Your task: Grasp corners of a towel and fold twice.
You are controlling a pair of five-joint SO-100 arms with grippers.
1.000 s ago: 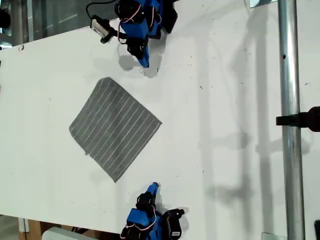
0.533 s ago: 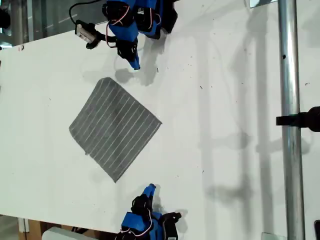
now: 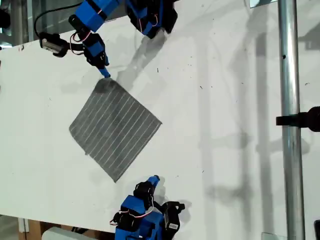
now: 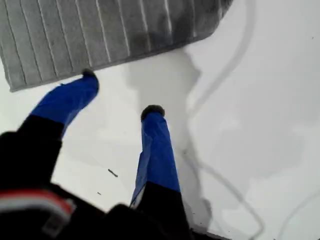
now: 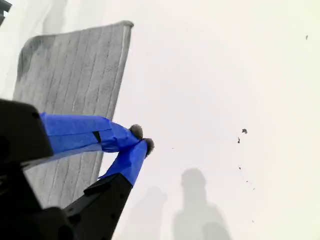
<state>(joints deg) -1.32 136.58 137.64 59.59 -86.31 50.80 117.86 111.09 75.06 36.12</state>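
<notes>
The grey white-striped towel point(image 3: 115, 127) lies flat as a diamond on the white table point(image 3: 225, 100). My first gripper point(image 3: 105, 74) hangs at the towel's top corner point(image 3: 107, 81) in the exterior view. In the first wrist view that gripper point(image 4: 121, 93) is open, one fingertip point(image 4: 89, 75) at the towel's point(image 4: 100, 30) edge, nothing between the fingers. My second gripper point(image 3: 156, 178) sits near the exterior view's bottom edge, to the right of the towel's lower corner point(image 3: 116, 180) and apart from it. It point(image 5: 141, 139) is shut on nothing, with the towel point(image 5: 75, 75) beside it.
A metal pole point(image 3: 289, 150) with a black clamp point(image 3: 299, 120) runs down the exterior view's right side. A small camera on a cable point(image 3: 50, 42) sticks out from the first arm. The table's edge runs along the exterior view's top-left and bottom-left.
My first arm has swung toward the exterior view's left and reached down to the towel's top corner. My second arm shifted only slightly. The towel has not moved.
</notes>
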